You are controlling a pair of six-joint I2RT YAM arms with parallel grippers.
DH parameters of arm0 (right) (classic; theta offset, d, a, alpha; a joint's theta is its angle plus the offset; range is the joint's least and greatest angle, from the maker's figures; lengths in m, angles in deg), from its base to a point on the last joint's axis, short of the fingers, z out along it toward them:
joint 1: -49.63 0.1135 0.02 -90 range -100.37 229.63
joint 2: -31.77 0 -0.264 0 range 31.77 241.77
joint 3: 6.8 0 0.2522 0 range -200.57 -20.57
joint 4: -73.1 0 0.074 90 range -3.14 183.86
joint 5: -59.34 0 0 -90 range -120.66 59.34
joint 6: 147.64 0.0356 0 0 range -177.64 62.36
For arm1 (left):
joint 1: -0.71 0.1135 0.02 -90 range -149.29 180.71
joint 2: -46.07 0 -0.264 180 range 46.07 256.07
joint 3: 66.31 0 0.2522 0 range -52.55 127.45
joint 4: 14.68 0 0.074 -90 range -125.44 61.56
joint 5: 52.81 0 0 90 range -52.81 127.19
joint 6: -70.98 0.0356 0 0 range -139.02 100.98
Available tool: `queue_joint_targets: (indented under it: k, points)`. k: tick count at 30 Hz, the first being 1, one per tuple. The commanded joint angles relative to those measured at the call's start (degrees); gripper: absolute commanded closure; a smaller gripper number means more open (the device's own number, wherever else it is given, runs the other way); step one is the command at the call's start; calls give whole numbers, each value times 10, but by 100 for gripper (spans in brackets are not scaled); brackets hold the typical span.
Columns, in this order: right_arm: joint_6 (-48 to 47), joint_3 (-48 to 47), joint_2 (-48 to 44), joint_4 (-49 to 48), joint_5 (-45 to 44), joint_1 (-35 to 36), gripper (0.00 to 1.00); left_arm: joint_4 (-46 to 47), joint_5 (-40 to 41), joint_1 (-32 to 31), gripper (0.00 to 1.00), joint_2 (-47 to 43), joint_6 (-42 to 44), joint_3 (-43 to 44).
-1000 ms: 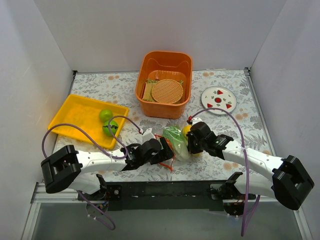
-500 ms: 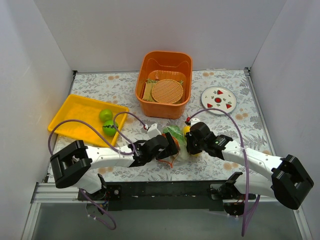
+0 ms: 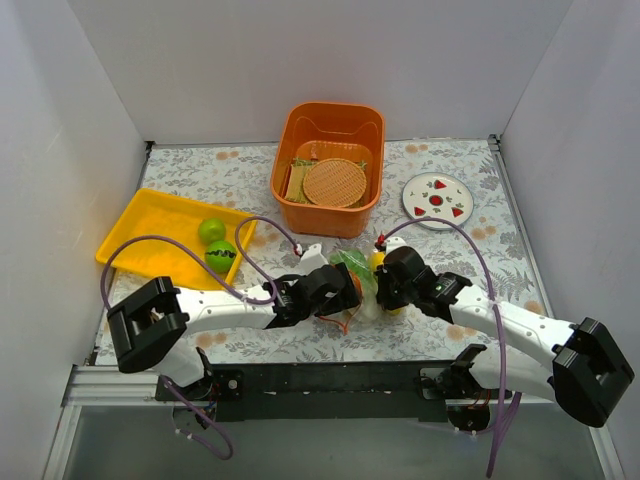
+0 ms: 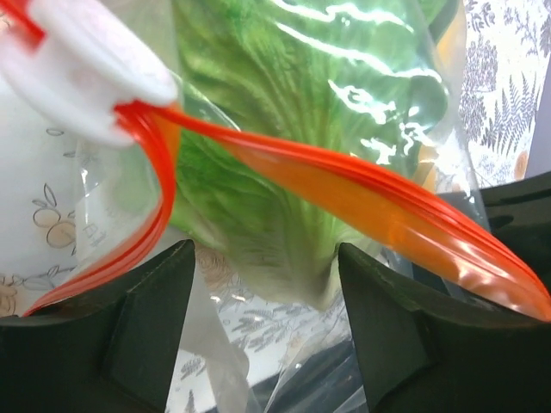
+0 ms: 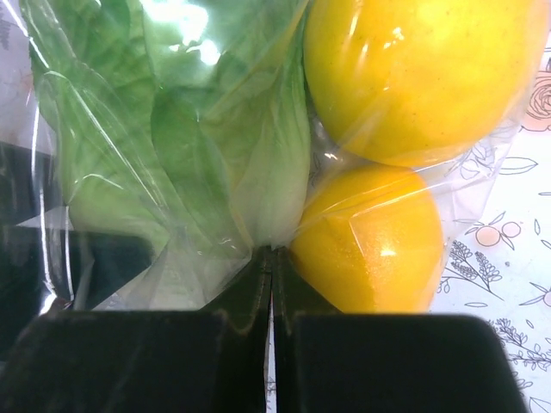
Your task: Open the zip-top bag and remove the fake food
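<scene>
From above, the zip-top bag lies mid-bench, held between the left claw and the right claw. Left wrist: the claw's fingers stand spread, with the zip strip and cabbage between them (the leaf is inside the film). Right wrist: the claw is pinching the bag's film just beneath two lemons.

Left arm and right arm — white tubular links between chunky black joint housings. A purple cable runs loose along each arm, with a red fitting at the wrist end. Fingers black, blocky, matte. Bases sit on a black rail — table's near edge.
</scene>
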Motion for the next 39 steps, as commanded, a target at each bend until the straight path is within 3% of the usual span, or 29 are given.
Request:
queue_joint_targets:
  k: [1, 10, 12, 15, 22, 32, 39]
  points:
    - [0, 2, -13, 37, -18, 3, 99, -35, -32, -3, 33, -54, 5, 6]
    - [9, -13, -10, 29, -8, 3, 99, -37, -60, -2, 39, -72, -34, -5]
    - [10, -14, -13, 25, -1, 3, 99, -24, -54, -2, 45, -70, -41, -9]
    - [11, -10, -20, 23, 1, 3, 99, -8, -43, 0, 52, -59, -50, -4]
    - [12, -10, -22, 25, 4, 3, 99, -11, -47, 0, 57, 6, -39, 41]
    - [14, -16, -29, 39, -42, 3, 99, -48, -3, 1, 89, 5, -39, 61]
    - [17, -7, -65, 53, -89, -21, 99, -84, 27, 3, 94, -52, -32, 49]
